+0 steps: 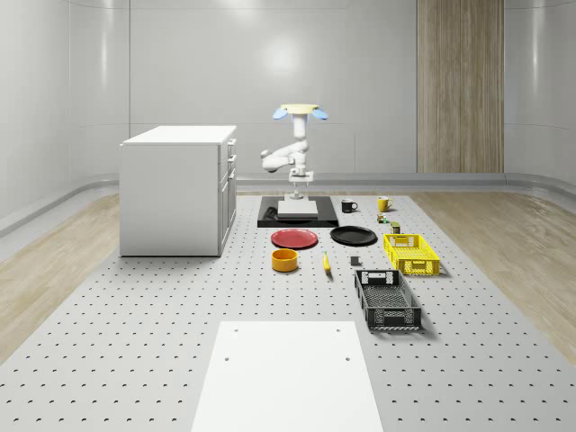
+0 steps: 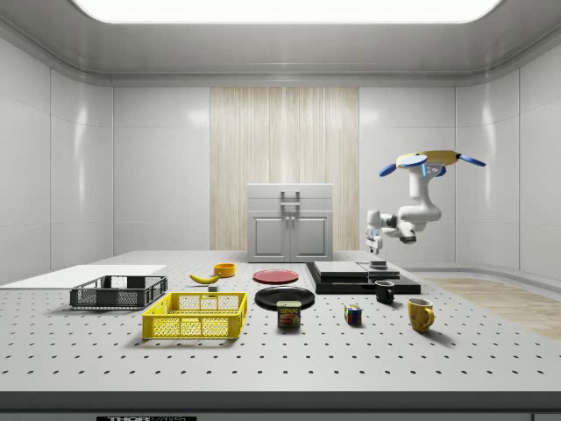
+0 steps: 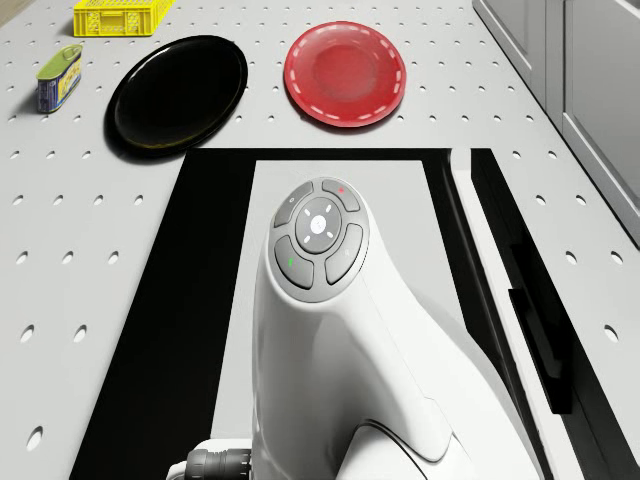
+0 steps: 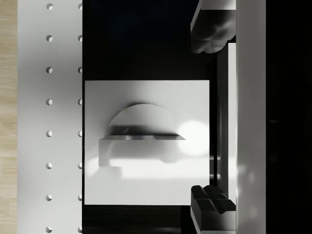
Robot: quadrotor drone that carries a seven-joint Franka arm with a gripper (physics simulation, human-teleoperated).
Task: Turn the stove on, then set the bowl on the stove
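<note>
A: Where is your drone?

B: Your drone [image 1: 301, 112] hovers over the far part of the counter [image 1: 135, 342], just above the stove [image 1: 266, 214]. In the side view it hangs in the air near that view's right, above the stove's right end.

A: And the claw?

B: The arm [image 3: 330, 330] bends down from the drone, and the claw [image 1: 298, 188] points straight down at the stove. It is just above the pale plate [image 4: 146, 180] of the stove, which lies on the black base. I cannot tell if it touches the plate.

A: Is the claw open?

B: Yes. In the wrist view you see two fingers [image 4: 209, 29], well apart from each other, with nothing between them. They stand over the edge of the pale plate, beside a long pale strip [image 4: 251, 117] of the stove.

A: Where is the bowl?

B: The bowl [image 1: 284, 260] is orange and sits upright on the counter, nearer to the whole-scene camera than the stove. It is just in front of the red plate [image 1: 294, 238], and a banana [image 1: 326, 262] lies near it, on the whole-scene view's right. The bowl and the claw are well apart.

A: What else is near the stove?

B: A black plate [image 3: 178, 92] lies beside the red plate, and a white cabinet [image 1: 178, 189] stands on the whole-scene view's left of the stove.
</note>
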